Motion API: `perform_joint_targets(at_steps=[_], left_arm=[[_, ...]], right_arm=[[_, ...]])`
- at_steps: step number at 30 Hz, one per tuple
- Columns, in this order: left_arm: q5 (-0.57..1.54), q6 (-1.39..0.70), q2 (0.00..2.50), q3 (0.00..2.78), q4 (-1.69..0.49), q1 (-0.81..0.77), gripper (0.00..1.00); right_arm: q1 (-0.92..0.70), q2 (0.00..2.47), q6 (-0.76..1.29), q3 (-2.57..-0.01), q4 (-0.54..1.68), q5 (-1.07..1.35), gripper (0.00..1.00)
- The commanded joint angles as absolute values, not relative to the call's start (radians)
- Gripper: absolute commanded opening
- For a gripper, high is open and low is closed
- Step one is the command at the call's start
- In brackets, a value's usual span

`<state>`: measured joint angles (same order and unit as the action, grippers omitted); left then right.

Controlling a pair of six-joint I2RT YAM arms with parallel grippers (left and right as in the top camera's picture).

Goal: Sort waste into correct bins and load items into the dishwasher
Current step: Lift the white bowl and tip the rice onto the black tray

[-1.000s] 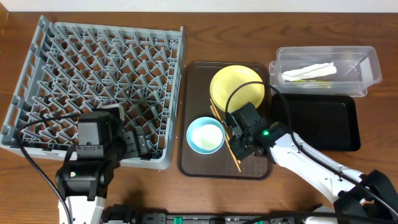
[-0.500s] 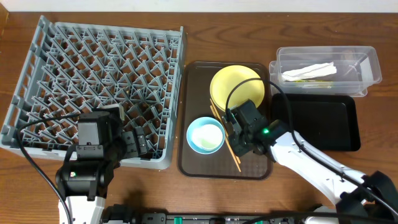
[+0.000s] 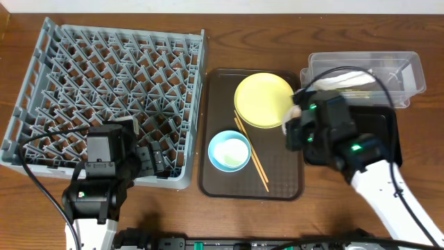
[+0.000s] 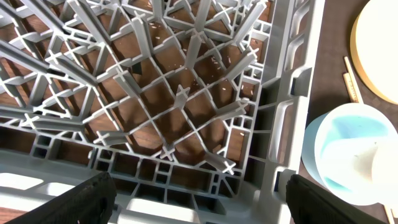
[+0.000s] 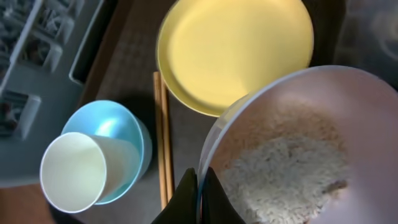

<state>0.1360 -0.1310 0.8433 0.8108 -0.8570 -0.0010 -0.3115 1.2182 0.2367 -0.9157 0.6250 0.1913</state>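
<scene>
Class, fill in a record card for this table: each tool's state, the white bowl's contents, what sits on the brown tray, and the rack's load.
left tool: open, over the rack
right tool: shut on the white bowl rim
white bowl contents: beige scraps
brown tray: yellow plate, chopsticks, blue bowl with cream cup inside
rack load: no dishes seen

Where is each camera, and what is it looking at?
Overhead: above the table, looking straight down; rack, tray, both arms show.
Left wrist: on the left arm, looking down at the rack corner; open left gripper shows.
Right wrist: looking down into the white bowl; right gripper pinches its rim.
Shared: both wrist views show the blue bowl.
</scene>
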Motion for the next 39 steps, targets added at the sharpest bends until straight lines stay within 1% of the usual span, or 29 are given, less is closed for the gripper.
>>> perform_joint_targets(at_steps=[1, 3, 7, 11, 17, 23, 26, 30, 34, 38, 39], left_arm=[[0.146, -0.133, 0.842, 0.827, -0.859, 0.001, 0.91], [0.146, -0.133, 0.842, 0.827, -0.859, 0.001, 0.91], [0.146, -0.133, 0.842, 0.827, -0.859, 0.001, 0.91], [0.146, -0.133, 0.842, 0.827, -0.859, 0.001, 0.91], [0.146, -0.133, 0.842, 0.827, -0.859, 0.001, 0.91], [0.146, -0.133, 0.842, 0.827, -0.859, 0.001, 0.91], [0.146, -0.133, 0.842, 0.827, -0.859, 0.001, 0.91], [0.146, -0.133, 0.842, 0.827, -0.859, 0.001, 0.91], [0.146, -0.133, 0.842, 0.827, -0.859, 0.001, 0.91], [0.146, -0.133, 0.842, 0.827, -0.859, 0.001, 0.91], [0.146, -0.133, 0.842, 0.827, -0.859, 0.001, 0.91]], right_arm=[[-0.161, 1.220, 0.245, -0.916, 0.627, 0.384, 0.01], [-0.060, 1.237, 0.218, -0.888, 0.606, 0.517, 0.01], [0.091, 1.282, 0.179, -0.831, 0.560, 0.736, 0.01], [0.236, 1.377, 0.178, -0.775, 0.453, 0.991, 0.01], [0.379, 1.525, 0.178, -0.769, 0.345, 1.293, 0.01], [0.506, 1.639, 0.179, -0.769, 0.325, 1.449, 0.01], [0.595, 1.699, 0.178, -0.769, 0.323, 1.540, 0.01], [0.699, 1.737, 0.223, -0.769, 0.316, 1.559, 0.01], [0.793, 1.737, 0.387, -0.769, 0.232, 1.559, 0.01], [0.864, 1.737, 0.620, -0.769, 0.045, 1.560, 0.01], [0.868, 1.737, 0.650, -0.769, 0.022, 1.560, 0.01]])
